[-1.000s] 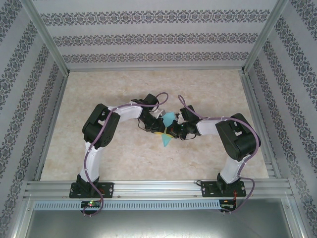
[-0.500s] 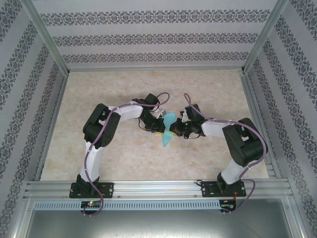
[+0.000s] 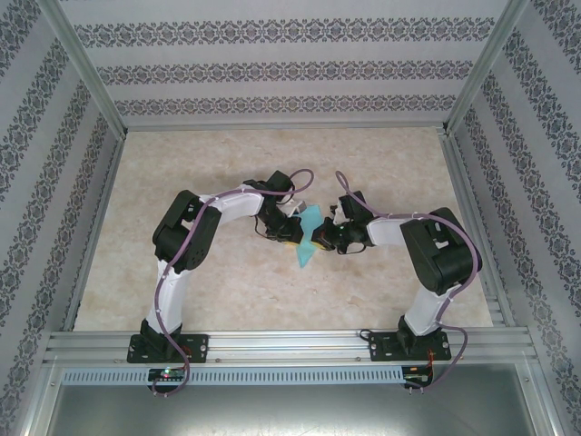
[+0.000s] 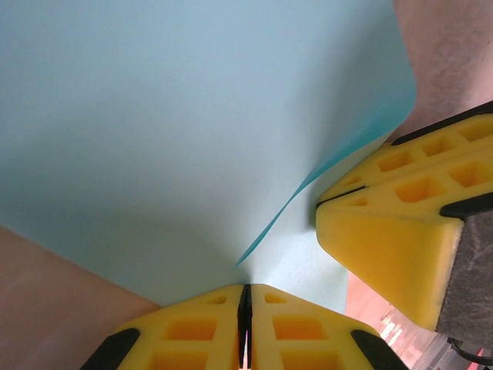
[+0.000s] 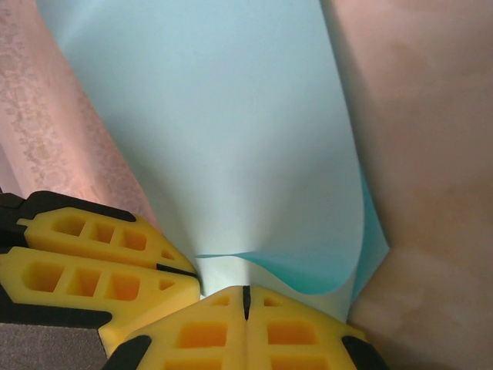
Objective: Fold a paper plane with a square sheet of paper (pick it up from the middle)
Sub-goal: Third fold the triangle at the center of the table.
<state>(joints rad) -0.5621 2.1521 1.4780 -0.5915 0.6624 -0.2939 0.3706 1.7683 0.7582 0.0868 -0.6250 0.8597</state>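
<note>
Left gripper (image 4: 246,291) is pinching the near edge of the folded turquoise paper (image 4: 192,116), jaws pressed together on it; right gripper (image 5: 246,293) is clamping the same paper too, jaws tight, sitting just beside the left one. Paper is spreading out ahead of both grippers, curling between them; marble-patterned table (image 3: 381,154) is showing beyond the paper's edges.

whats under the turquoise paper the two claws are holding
Beige table shows all around the paper, which the left claw and right claw each pinch shut. The table patch straight beneath the paper is covered, so whatever lies there cannot be seen.
</note>
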